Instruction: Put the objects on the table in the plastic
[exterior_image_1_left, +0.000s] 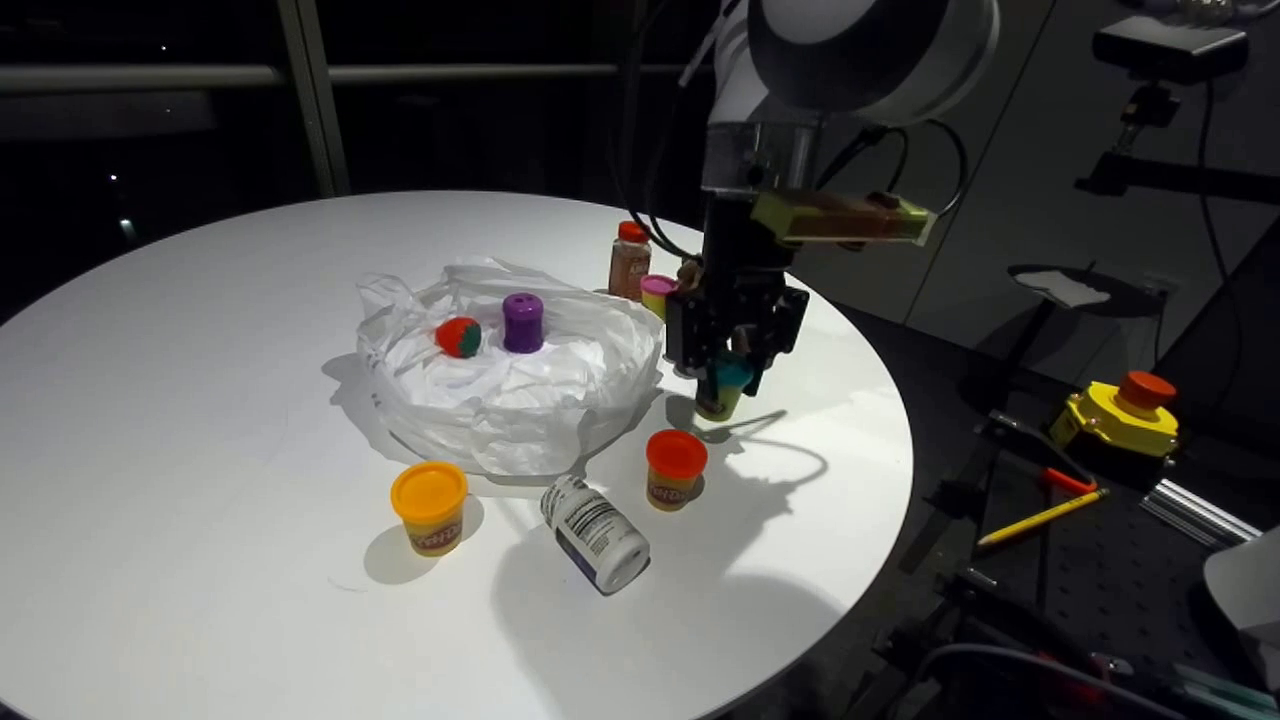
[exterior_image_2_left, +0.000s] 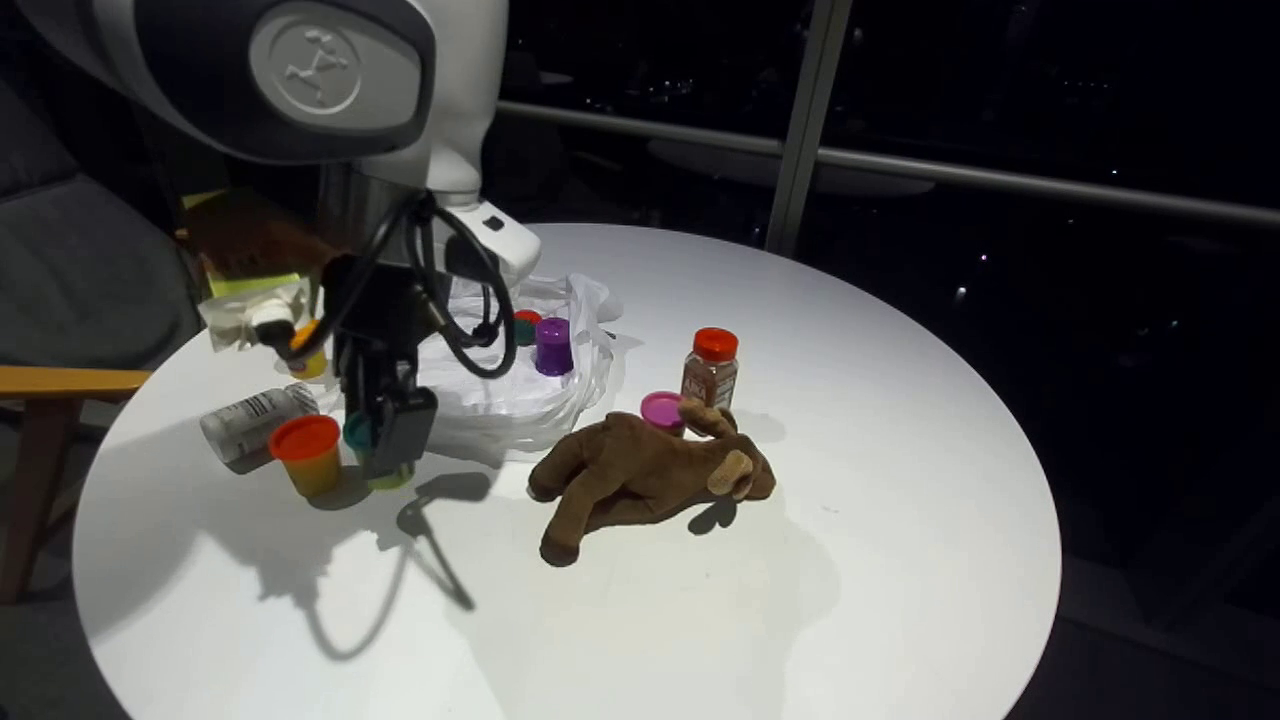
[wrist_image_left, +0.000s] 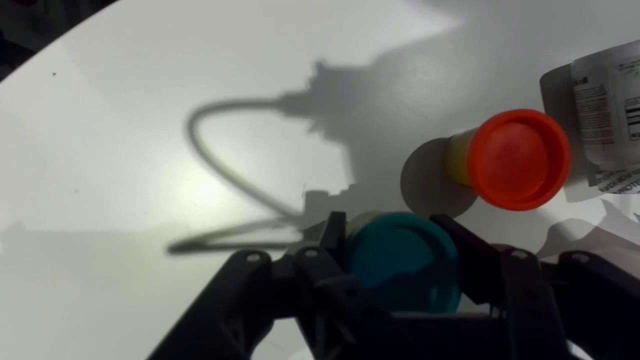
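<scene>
My gripper (wrist_image_left: 389, 220) is shut on a teal-lidded cup (wrist_image_left: 400, 260), its fingers against both sides of the lid. Whether the cup touches the round white table (exterior_image_1_left: 200, 500) I cannot tell. Beside it stands a red-lidded cup (exterior_image_1_left: 675, 470); an orange-lidded cup (exterior_image_1_left: 430, 505) and a white bottle (exterior_image_1_left: 597, 535) lying on its side are nearer that camera. Inside the crumpled plastic (exterior_image_1_left: 510, 440) are a purple shaker (exterior_image_1_left: 523, 323) and a red strawberry (exterior_image_1_left: 459, 337). Past the gripper are a red-capped bottle (exterior_image_2_left: 710, 370), a pink-lidded cup (exterior_image_2_left: 662, 410) and a brown plush animal (exterior_image_2_left: 640, 470).
The plastic's raised, wrinkled wall stands close beside the gripper in an exterior view. Cables loop from the wrist (exterior_image_2_left: 490, 300) near the plastic. Off the table are a yellow box with a red button (exterior_image_1_left: 1120, 415) and a chair (exterior_image_2_left: 80, 260).
</scene>
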